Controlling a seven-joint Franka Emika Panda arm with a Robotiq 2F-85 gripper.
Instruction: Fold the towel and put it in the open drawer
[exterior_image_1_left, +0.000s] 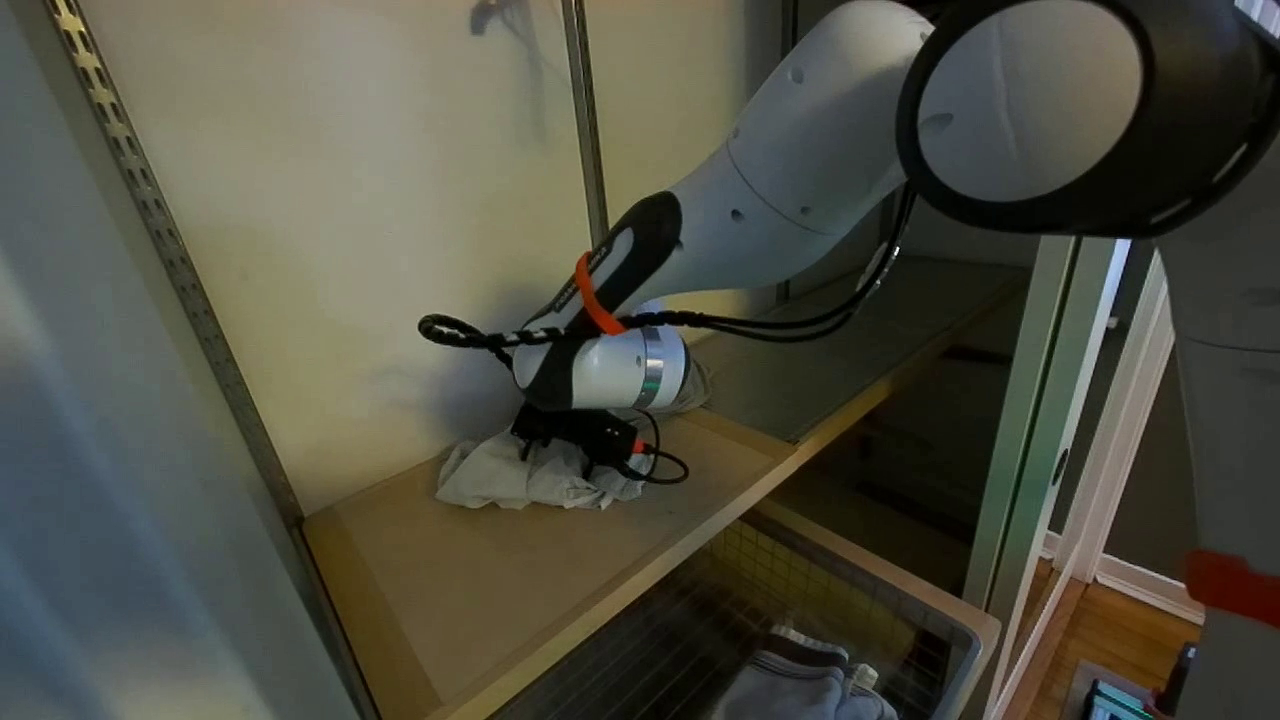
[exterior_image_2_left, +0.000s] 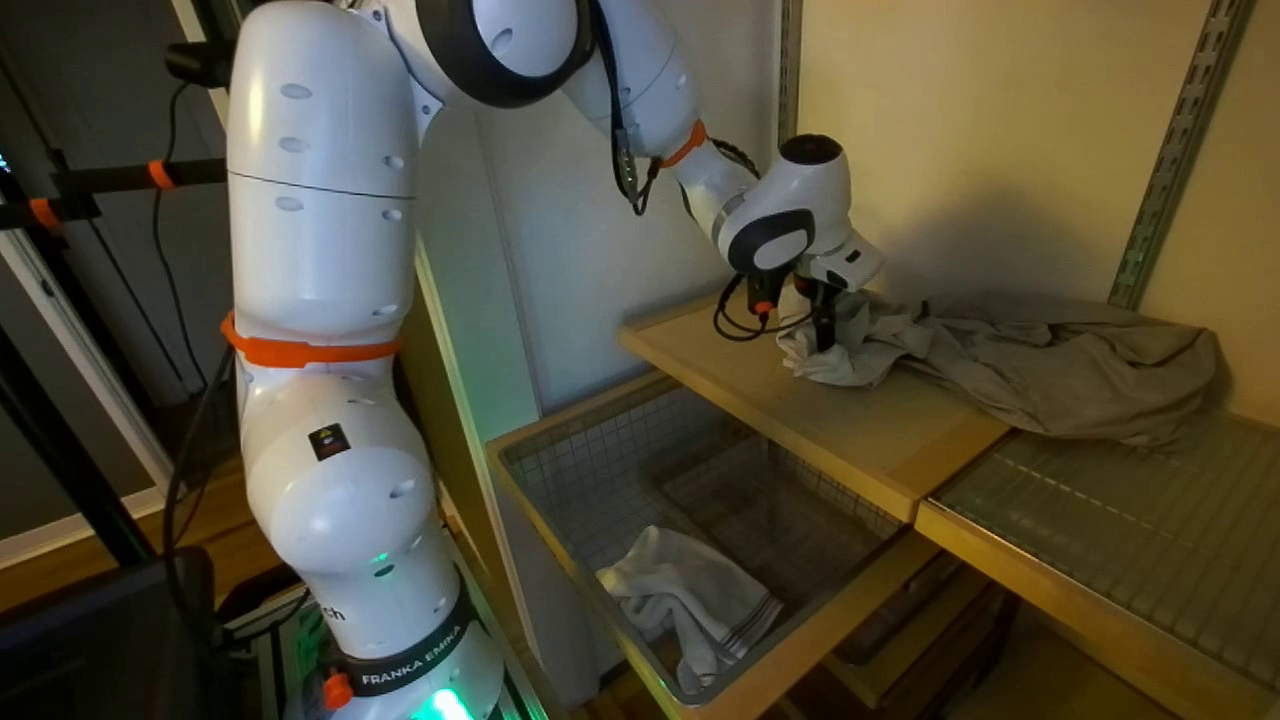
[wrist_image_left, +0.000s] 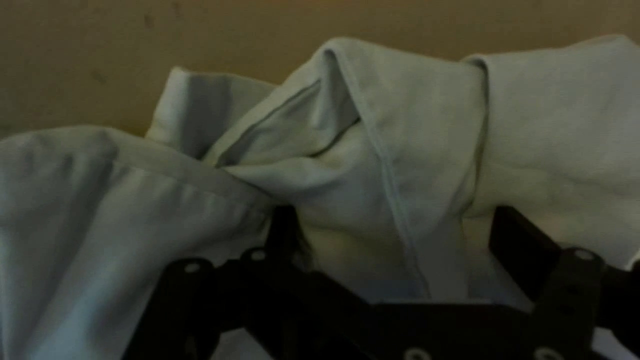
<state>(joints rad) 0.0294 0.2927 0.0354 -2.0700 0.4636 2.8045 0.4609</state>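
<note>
A crumpled grey-beige cloth (exterior_image_2_left: 1080, 360) lies on the wooden shelf, stretched along the back wall in an exterior view. Its near end (exterior_image_1_left: 490, 480) is bunched under my gripper (exterior_image_1_left: 557, 462). In the wrist view my gripper (wrist_image_left: 395, 215) is open, its two black fingers wide apart, with folds of the cloth (wrist_image_left: 430, 110) between and around them. The fingertips are down at the cloth; whether they press into it is unclear. The open wire drawer (exterior_image_2_left: 830, 630) is below the shelf. A white towel with dark stripes (exterior_image_2_left: 700, 590) lies crumpled inside it, also partly visible in an exterior view (exterior_image_1_left: 800, 685).
The wooden shelf (exterior_image_1_left: 480, 590) has a front edge that overhangs part of the drawer. A shelf with a ribbed or glass surface (exterior_image_2_left: 1100, 540) adjoins it. The back wall with metal rails (exterior_image_2_left: 1180, 150) stands close behind the cloth. A cable loops beside the gripper.
</note>
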